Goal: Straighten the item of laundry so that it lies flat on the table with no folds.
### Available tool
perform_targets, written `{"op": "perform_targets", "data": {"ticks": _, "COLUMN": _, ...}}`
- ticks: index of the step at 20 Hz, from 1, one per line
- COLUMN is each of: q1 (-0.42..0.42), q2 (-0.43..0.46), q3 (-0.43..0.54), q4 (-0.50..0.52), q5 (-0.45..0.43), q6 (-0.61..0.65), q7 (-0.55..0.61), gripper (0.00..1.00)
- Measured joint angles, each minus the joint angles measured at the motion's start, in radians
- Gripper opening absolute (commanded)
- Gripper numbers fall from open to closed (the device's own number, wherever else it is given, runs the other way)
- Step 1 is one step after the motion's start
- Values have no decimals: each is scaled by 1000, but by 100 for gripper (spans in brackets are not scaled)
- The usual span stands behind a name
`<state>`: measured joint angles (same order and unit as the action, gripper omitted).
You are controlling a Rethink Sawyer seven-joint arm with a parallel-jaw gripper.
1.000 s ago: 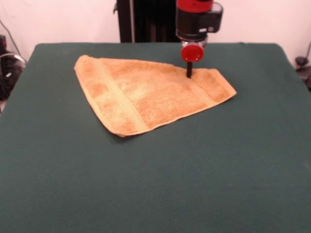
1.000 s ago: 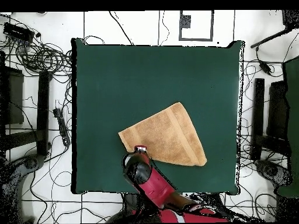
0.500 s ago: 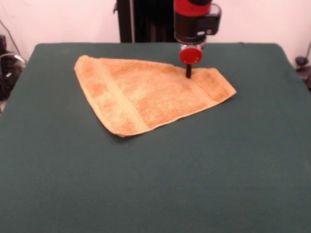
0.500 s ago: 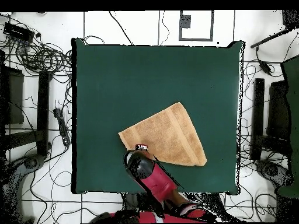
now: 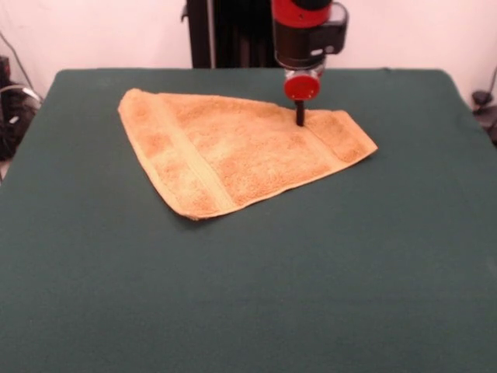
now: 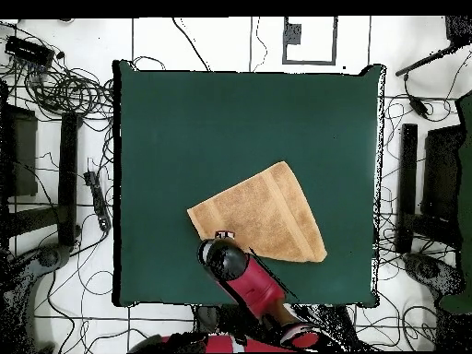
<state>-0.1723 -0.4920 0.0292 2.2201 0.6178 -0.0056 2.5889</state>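
While the gripper sits tip-down on the towel near its narrow end, whether its jaws pinch cloth is unclear. Towel lies folded in a wedge near the table's robot-side edge.

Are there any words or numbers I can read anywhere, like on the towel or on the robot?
No, none can be read.
The towel: only woven bands, no writing showing.
The gripper and the red and black arm above it: no label or number to read.
The table: plain green cloth, no marks.
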Motion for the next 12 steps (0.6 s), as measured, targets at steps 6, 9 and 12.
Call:
{"op": "perform_targets", "data": {"ticks": 6, "q1": 6, "q2": 5, "q3": -17, "q4": -18, "q5": -31, "q6": 20, "q7": 0, "gripper": 100}}
{"op": "perform_targets", "data": {"ticks": 9, "q1": 6, "q2": 7, "q3": -23, "q4": -27, "q5": -45, "q6": 36, "q7": 0, "gripper": 100}}
{"op": "perform_targets", "data": {"ticks": 12, "q1": 6, "q2": 8, "q3": -29, "q4": -36, "q5": -50, "q6": 58, "q7": 0, "gripper": 100}}
